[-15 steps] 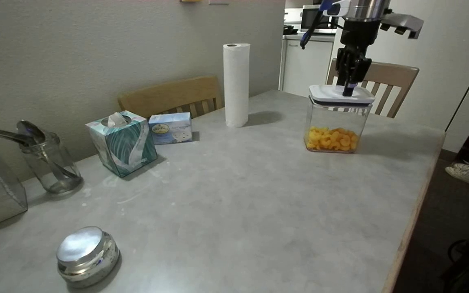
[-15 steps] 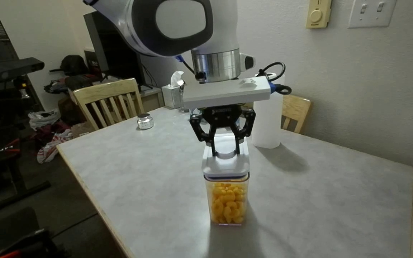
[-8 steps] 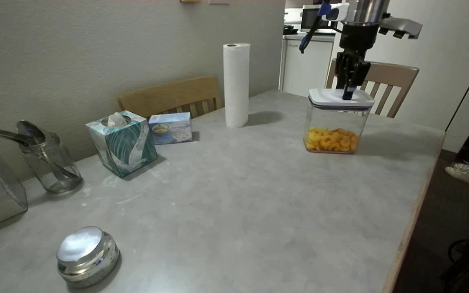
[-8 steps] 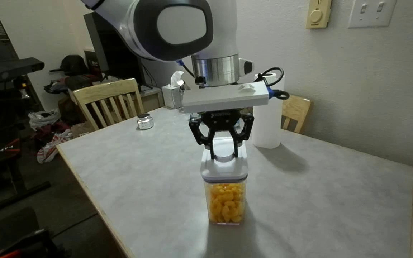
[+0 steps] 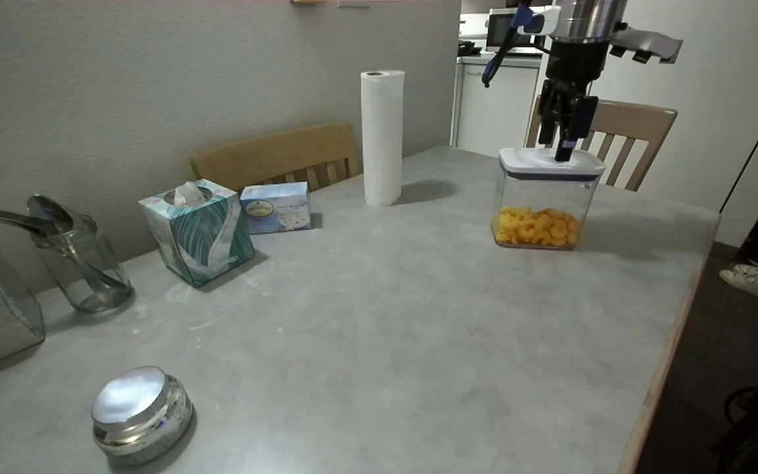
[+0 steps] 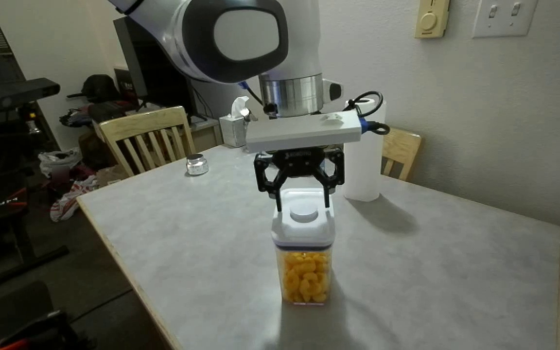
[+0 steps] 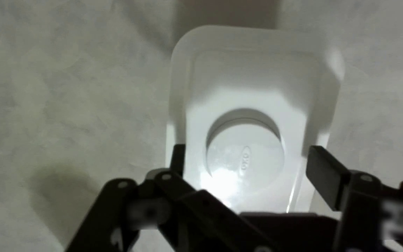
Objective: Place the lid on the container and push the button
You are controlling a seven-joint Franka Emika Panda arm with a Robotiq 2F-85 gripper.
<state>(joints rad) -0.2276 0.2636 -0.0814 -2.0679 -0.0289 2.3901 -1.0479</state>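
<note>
Looking down in the wrist view onto the lid (image 7: 250, 70), seated level on top of the container (image 5: 545, 193), with a dark band (image 5: 550, 176) just beneath the rim in both exterior views. Marked at its centre by the button (image 7: 245, 157): round, white, raised, bearing small lettering. Can see the claw (image 6: 303, 208) spread wide, low over the lid, with fingers (image 7: 327, 176) to either side of the button and apart from it. Can't say for sure, from these angles, about contact between fingertips and lid.

Through clear walls, can make out yellow pieces (image 5: 537, 225) in the lower part of the container, upright on the desk (image 5: 385, 316). Further along in an exterior view, can find a paper roll (image 5: 382, 141) upright, a blue box (image 5: 278, 212) just beside a tissue box (image 5: 198, 234), then a jar (image 5: 79, 280) holding cutlery (image 5: 53, 214), a grey box (image 5: 0, 316) cut by the edge of view, and a metal tin (image 5: 143, 418) well apart from the container. Can see wooden chairs (image 5: 277, 155) standing around the desk and, in an exterior view, a dark screen (image 6: 153, 73) beyond.
</note>
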